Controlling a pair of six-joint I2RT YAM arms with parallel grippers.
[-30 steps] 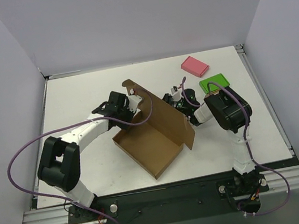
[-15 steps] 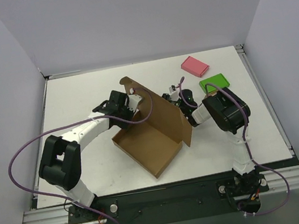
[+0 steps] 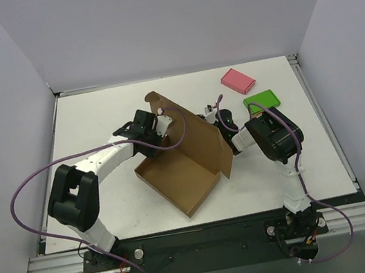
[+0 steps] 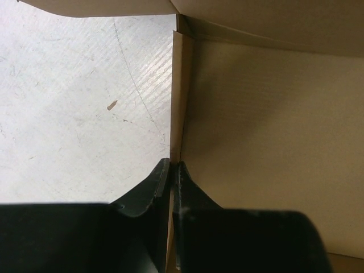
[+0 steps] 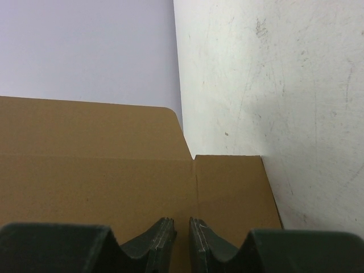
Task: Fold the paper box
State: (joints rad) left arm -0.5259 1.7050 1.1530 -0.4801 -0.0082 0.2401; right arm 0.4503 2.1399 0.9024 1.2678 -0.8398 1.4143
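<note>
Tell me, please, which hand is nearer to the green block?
Right. The right hand sits left of the green block, at the raised panel of the paper box; the left hand pinches a flap beyond it.

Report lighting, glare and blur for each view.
Top external: even, diffuse light, sharp throughout, only faint shadows beside the paper box. Left wrist: the table glares pale, the left gripper is near-black and soft-edged. Right wrist: the box is evenly lit, the right gripper dark and slightly blurred.
</note>
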